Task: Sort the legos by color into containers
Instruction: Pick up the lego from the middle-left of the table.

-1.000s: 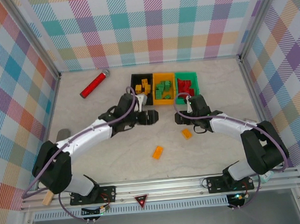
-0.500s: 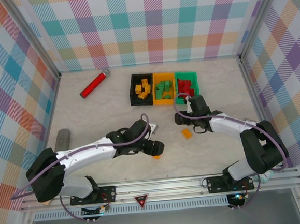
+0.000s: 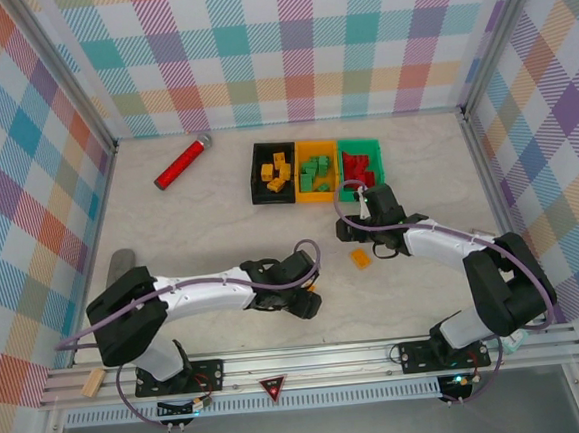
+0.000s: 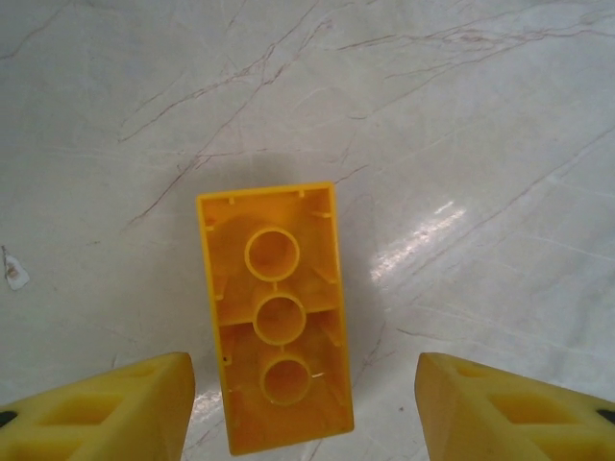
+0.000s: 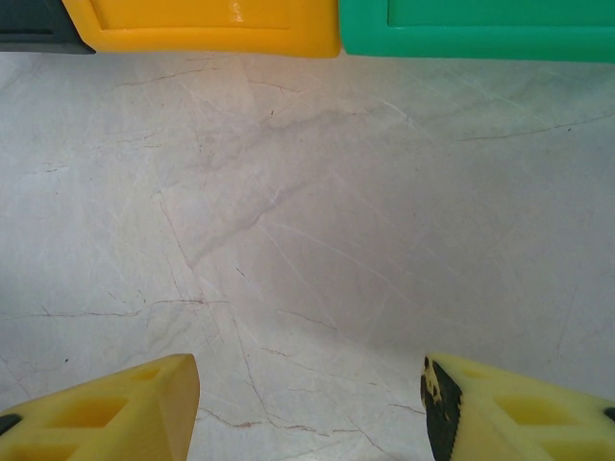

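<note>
Closest in, the left gripper [image 4: 306, 370] is down over an orange-yellow lego [image 4: 276, 317] lying underside up on the table [image 4: 461, 144]. Its jaws are open wider than the brick with a gap at 3 and 9 o'clock, so no grip. Second orange lego [image 3: 359, 258] lies around 2 o'clock from that, and just past it the right gripper [image 5: 307, 379] hangs part open, holding nothing. At its 12 o'clock: black bin [image 5: 34, 19] with yellow legos [image 3: 278, 169], orange-yellow bin [image 5: 211, 24] with green legos [image 3: 314, 169], green bin [image 5: 480, 24] with red legos [image 3: 363, 163].
</note>
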